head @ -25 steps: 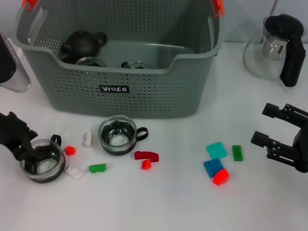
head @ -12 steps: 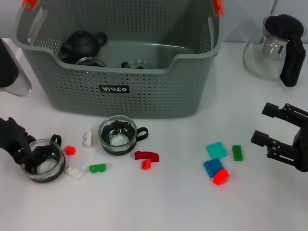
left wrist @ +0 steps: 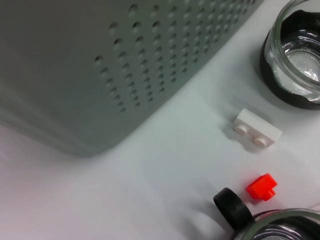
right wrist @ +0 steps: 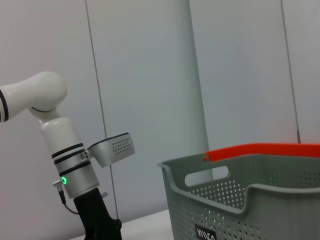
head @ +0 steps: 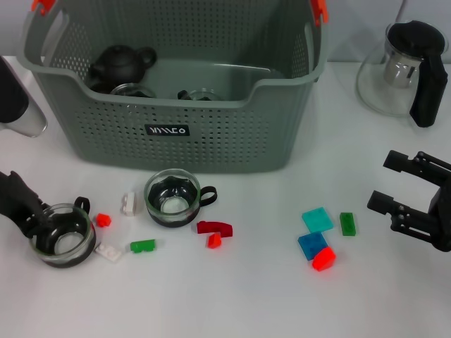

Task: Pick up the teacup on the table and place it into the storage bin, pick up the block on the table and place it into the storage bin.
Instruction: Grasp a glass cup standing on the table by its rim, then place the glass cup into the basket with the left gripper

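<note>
Currently left gripper (head: 35, 224) is at the far-left table edge, one finger inside the rim of a glass teacup (head: 62, 234), the other outside; jaws are closing on the cup wall, not yet pinched. That cup sits on the white table (head: 232, 296). Next to it: small red block (head: 103, 220), white brick (head: 128, 203), flat white piece (head: 108, 252), green block (head: 143, 246). Second teacup (head: 173, 198) stands just in front of the storage bin (head: 176, 134), handle pointing right. Bin holds a black teapot (head: 120, 65) and glassware. Dark red piece (head: 215, 227) mid-table. Cyan tile (head: 317, 220), blue block (head: 311, 244), green brick (head: 347, 223) further right. Right gripper (head: 394, 191) hovers near the right edge, jaws spread, empty. Glass pitcher (head: 402, 67) far right.
</note>
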`<action>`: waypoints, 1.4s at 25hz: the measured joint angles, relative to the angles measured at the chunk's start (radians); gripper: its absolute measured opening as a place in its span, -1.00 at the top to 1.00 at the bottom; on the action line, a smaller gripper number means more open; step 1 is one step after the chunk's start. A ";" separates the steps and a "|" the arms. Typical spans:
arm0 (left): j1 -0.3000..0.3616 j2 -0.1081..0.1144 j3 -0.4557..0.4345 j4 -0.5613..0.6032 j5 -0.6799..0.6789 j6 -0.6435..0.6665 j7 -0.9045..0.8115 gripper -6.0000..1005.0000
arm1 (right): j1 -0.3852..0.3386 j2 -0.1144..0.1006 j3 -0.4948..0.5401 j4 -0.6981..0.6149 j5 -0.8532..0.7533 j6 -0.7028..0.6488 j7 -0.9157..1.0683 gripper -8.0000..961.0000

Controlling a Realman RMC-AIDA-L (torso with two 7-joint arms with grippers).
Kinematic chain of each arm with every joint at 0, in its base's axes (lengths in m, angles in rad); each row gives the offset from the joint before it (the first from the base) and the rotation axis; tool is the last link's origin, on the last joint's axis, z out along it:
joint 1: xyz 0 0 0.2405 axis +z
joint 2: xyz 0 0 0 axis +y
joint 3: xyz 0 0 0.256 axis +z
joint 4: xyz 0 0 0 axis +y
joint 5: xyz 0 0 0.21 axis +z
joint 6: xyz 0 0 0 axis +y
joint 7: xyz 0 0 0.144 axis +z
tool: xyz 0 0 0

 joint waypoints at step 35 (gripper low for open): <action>-0.176 0.122 -0.545 -0.272 -0.910 0.418 0.163 0.91 | -0.008 -0.009 -0.001 0.001 0.000 -0.017 0.000 -0.61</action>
